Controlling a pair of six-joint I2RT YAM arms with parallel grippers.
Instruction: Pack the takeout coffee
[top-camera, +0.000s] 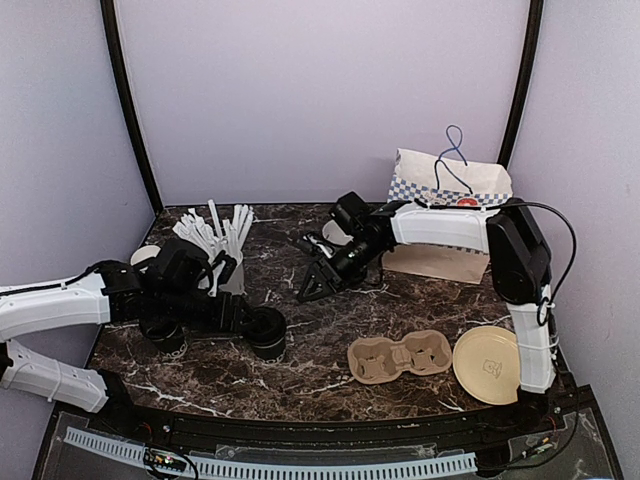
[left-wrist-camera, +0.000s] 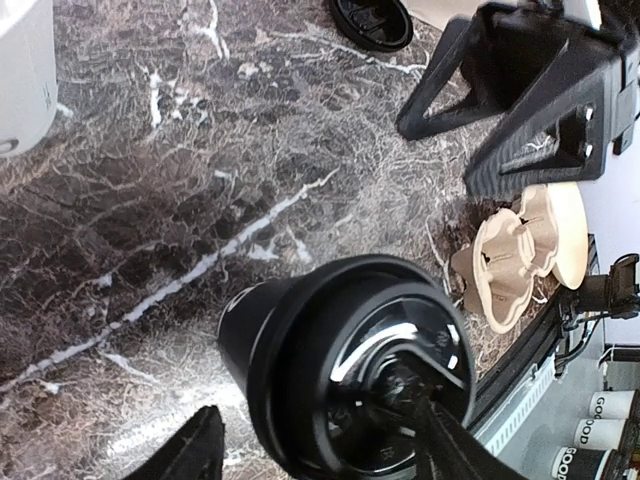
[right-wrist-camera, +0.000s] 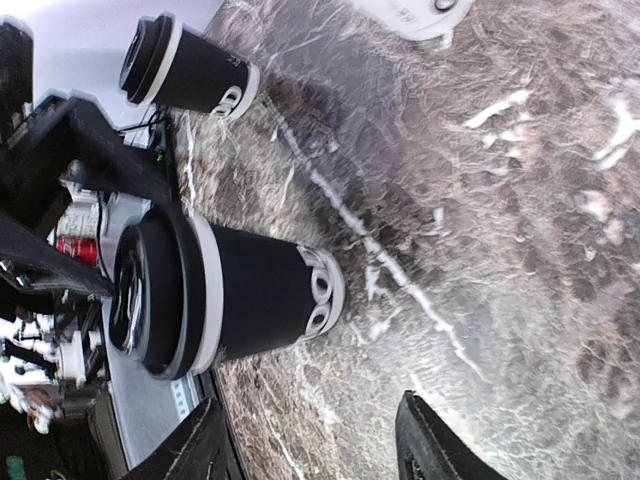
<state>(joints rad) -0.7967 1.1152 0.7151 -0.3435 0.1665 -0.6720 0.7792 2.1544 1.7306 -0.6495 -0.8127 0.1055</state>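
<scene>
Near the tabletop's (top-camera: 310, 385) front edge, left gripper (left-wrist-camera: 315, 420) straddles the cup (top-camera: 268, 335), jaws apart. Best close squarely on the body below the lid (left-wrist-camera: 390, 370). Right gripper (right-wrist-camera: 308, 420) wide, empty.

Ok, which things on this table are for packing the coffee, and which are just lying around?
For the job: lidded black cup, second black cup, cardboard carrier, paper bag.
Lying about: white cup of sticks, tan disc.
</scene>
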